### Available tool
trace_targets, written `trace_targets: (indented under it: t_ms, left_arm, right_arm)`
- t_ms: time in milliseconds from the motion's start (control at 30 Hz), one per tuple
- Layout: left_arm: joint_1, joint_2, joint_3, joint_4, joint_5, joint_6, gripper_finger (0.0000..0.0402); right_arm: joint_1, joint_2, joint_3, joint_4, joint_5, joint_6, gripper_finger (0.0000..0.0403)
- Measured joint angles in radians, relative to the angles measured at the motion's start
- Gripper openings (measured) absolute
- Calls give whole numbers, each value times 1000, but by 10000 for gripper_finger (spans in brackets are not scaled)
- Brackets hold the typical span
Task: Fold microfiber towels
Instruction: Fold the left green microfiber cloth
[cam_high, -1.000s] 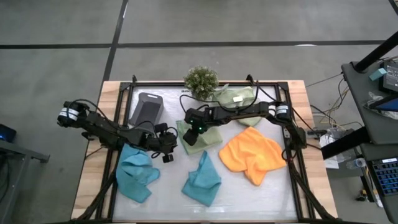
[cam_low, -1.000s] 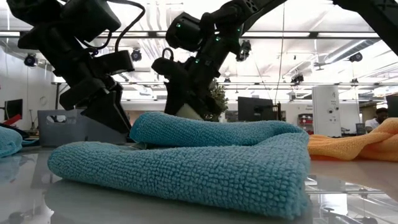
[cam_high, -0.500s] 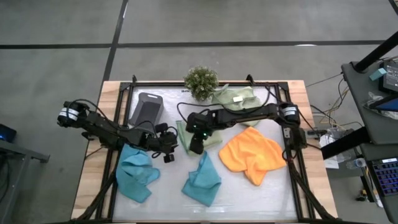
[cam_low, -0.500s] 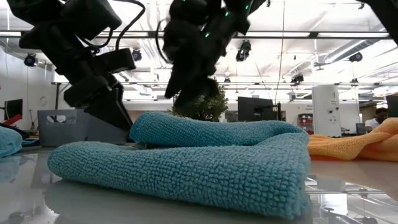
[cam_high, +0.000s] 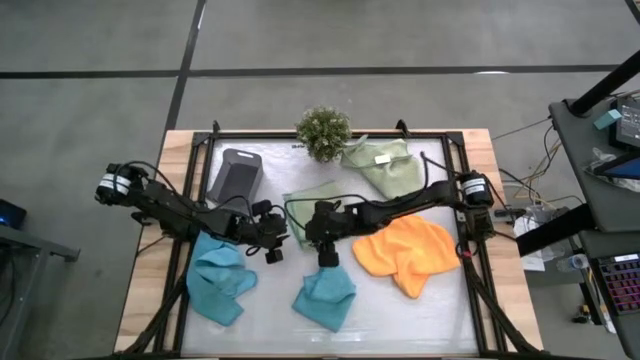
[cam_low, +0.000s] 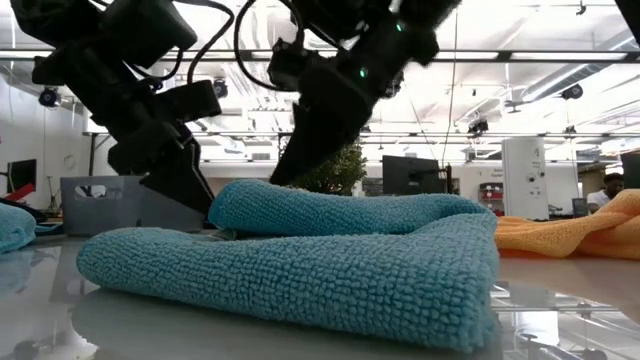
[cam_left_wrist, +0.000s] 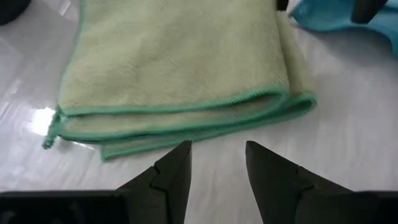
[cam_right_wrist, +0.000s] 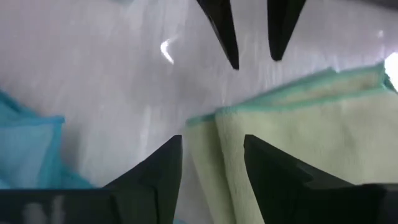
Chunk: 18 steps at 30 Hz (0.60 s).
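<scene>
Trouble is risked at the folded sage-green towel (cam_high: 312, 199): both hands, left hand (cam_high: 275, 243) and right hand (cam_high: 327, 255), are parted and empty beside it; its layers could be dragged open.

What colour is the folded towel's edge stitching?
Brighter green on the pale sage folded towel, clearest in the left wrist view.

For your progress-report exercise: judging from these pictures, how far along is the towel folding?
Done: one sage-green towel lies folded at the table's middle, its edges stacked in the left wrist view.

In hand: nothing is gripped. The left gripper and right gripper hover open beside that towel.

Left: the orange towel, two teal towels and the tagged green towel lie crumpled.
</scene>
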Motion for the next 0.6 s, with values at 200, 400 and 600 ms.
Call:
trace_targets:
  t_ms: [200,400,600]
  left_arm:
    - [-2,2,0,1,2,-2,137]
    - [-2,2,0,8,2,-2,137]
    - [-2,2,-4,9,2,-17,137]
  right_arm:
    - [-18,1,-122,244,5,-25,157]
    - [-25,16,-193,463,2,-44,153]
    - [-27,81,-205,546,0,-48,144]
